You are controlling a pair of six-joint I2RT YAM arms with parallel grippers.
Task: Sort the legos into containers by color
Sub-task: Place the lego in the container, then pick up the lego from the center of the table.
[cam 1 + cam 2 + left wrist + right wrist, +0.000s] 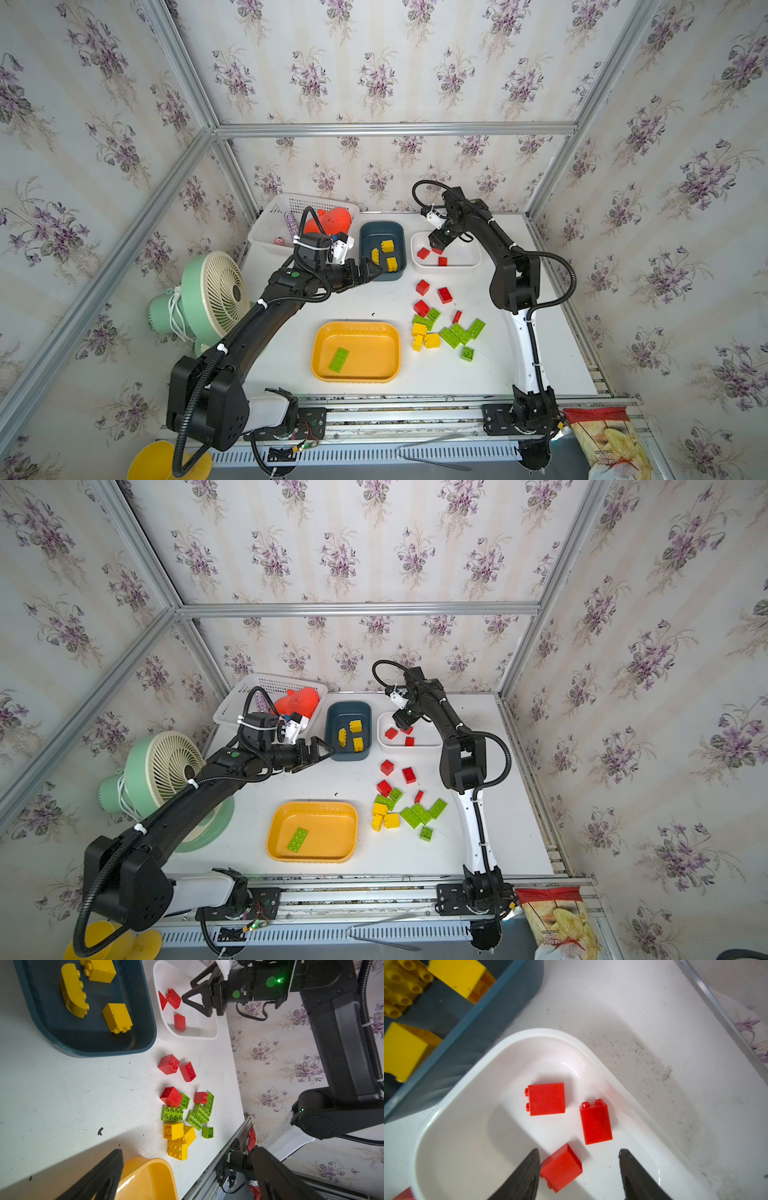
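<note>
My right gripper [579,1153] hangs open over the white tray [446,270]. A red lego [560,1167] lies on the tray floor below its fingers, free of both. Two more red legos [546,1099] lie in that tray. The teal tray [381,275] holds three yellow legos [387,246]. My left gripper [370,268] is open and empty at that tray's near left corner. A green lego [338,359] lies in the orange-yellow tray [355,377]. Loose red, green and yellow legos [446,328] are heaped on the table, right of it.
A white lattice basket [270,226] holding an orange toy [332,220] stands at the back left. A green fan [203,295] sits off the table's left edge. A chip bag [606,440] and a yellow bowl [153,461] lie near the front rail.
</note>
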